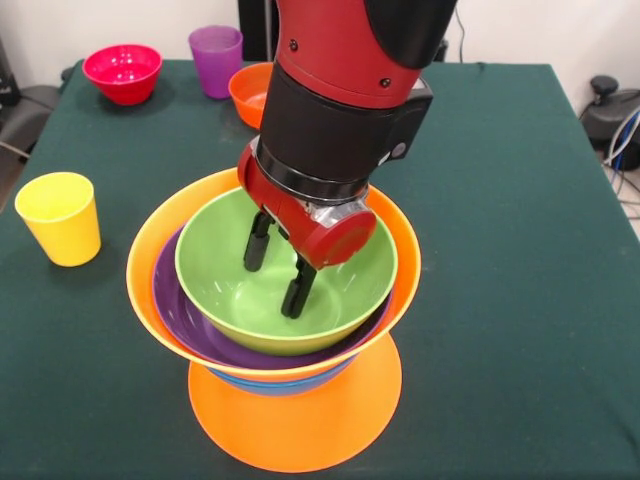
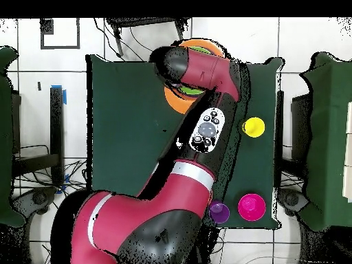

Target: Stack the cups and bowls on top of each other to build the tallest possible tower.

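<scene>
So the arm [image 1: 345, 90] hangs right over the tower [image 1: 275, 330], with its gripper [image 1: 277, 270] down inside the green bowl [image 1: 345, 290] at the top, fingers spread apart and holding nothing. The green bowl sits in a purple bowl [image 1: 180, 310], which sits in a big orange bowl [image 1: 145, 260]; a sliver of blue bowl [image 1: 260, 385] peeks out underneath, all on a flat orange plate [image 1: 300, 425]. The yellow cup [image 1: 60, 217] stands off to one side on the green table [image 1: 520, 250]. Far back are a red bowl [image 1: 122, 72], the purple cup [image 1: 216, 60] and a small orange bowl [image 1: 250, 95], partly hidden behind the arm.
</scene>
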You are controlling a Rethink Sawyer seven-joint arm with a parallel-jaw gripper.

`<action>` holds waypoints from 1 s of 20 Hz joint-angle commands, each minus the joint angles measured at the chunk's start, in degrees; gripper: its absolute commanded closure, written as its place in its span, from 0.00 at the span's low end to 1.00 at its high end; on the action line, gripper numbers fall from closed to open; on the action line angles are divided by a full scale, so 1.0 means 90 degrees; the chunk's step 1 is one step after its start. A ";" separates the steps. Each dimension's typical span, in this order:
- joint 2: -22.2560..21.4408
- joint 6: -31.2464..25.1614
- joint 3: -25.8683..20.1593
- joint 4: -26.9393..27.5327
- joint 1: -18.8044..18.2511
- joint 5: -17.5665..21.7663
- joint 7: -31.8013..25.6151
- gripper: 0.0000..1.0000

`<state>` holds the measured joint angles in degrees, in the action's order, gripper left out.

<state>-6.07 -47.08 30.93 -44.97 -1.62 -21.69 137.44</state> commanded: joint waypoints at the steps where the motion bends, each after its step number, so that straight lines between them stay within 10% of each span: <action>1: -0.0021 0.0150 -0.0788 -0.0573 0.0159 0.0365 -0.0060 0.00; 20: -0.0058 0.0272 -0.0741 -0.0784 0.0304 0.0328 0.0221 0.00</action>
<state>-6.76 -47.08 30.94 -45.64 -0.42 -21.68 137.44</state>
